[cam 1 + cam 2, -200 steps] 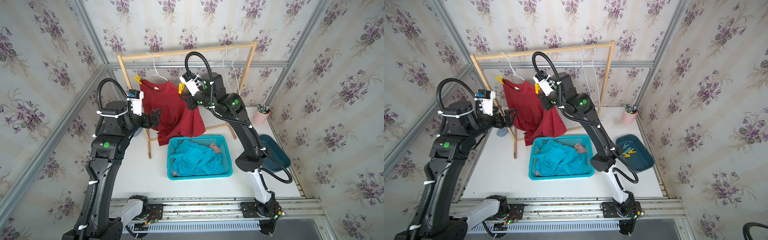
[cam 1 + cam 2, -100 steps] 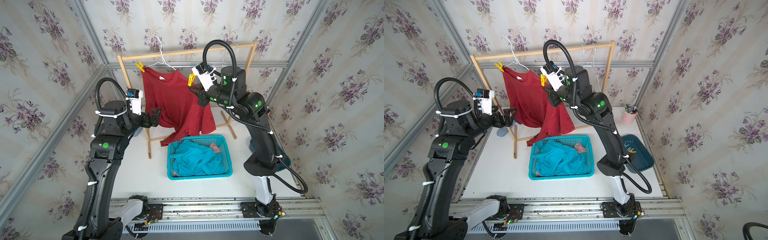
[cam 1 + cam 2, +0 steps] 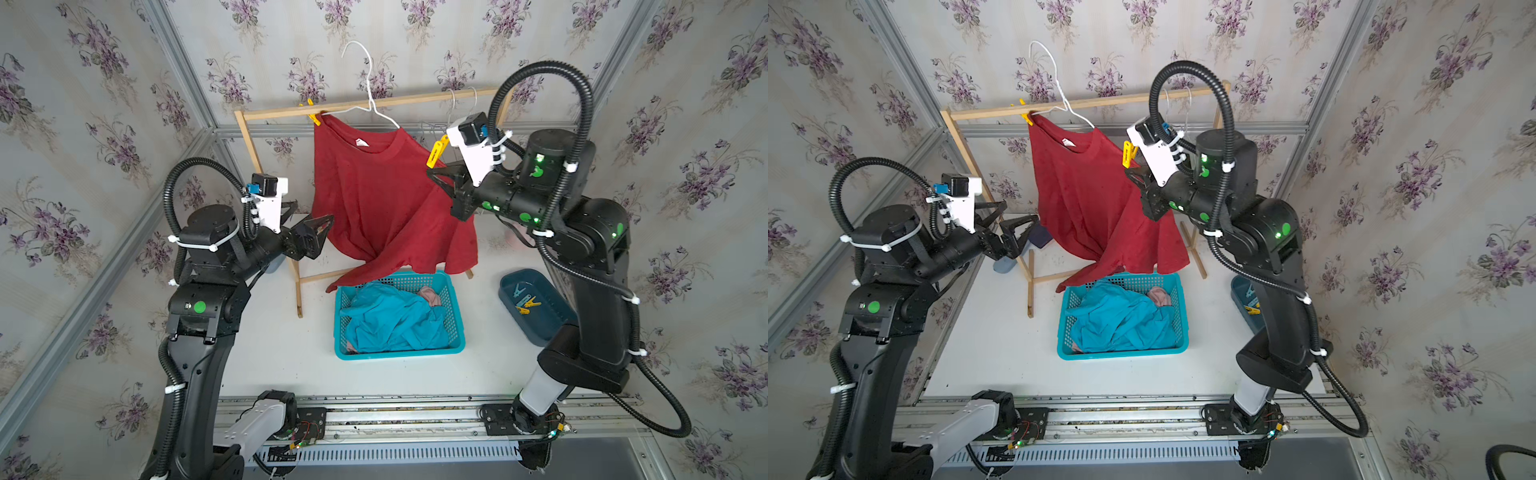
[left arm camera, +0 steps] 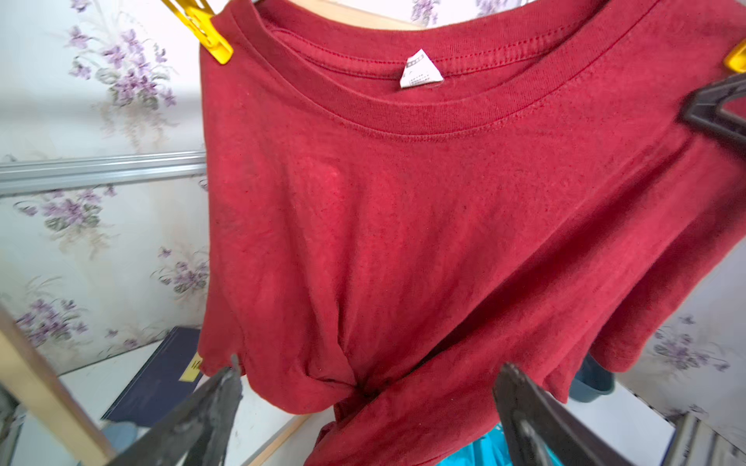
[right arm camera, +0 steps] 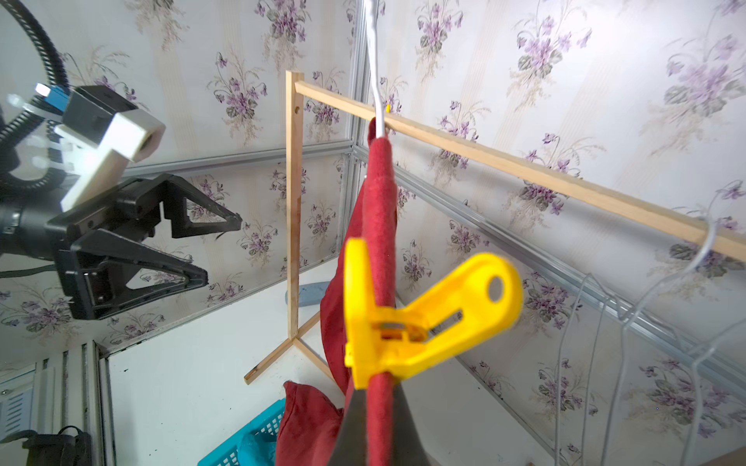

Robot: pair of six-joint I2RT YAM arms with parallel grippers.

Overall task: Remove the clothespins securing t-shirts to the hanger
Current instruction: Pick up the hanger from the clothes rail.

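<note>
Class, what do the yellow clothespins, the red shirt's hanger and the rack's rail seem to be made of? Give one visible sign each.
Yellow clothespins: likely plastic, smooth moulded sheen. Hanger: probably white-coated wire, thin and bent. Rail: seemingly bare wood, pale, square-edged.

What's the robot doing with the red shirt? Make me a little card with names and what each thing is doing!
red t-shirt: hangs on a white wire hanger, hem down by the basket
yellow clothespin: on the shoulder by the right gripper
second yellow clothespin: on the other shoulder
right gripper: shut on the red t-shirt's shoulder, just under the pin
left gripper: open, empty, beside the shirt
basket: holds a turquoise t-shirt and a pink t-shirt
blue tray: loose clothespins, yellow and light blue
</note>
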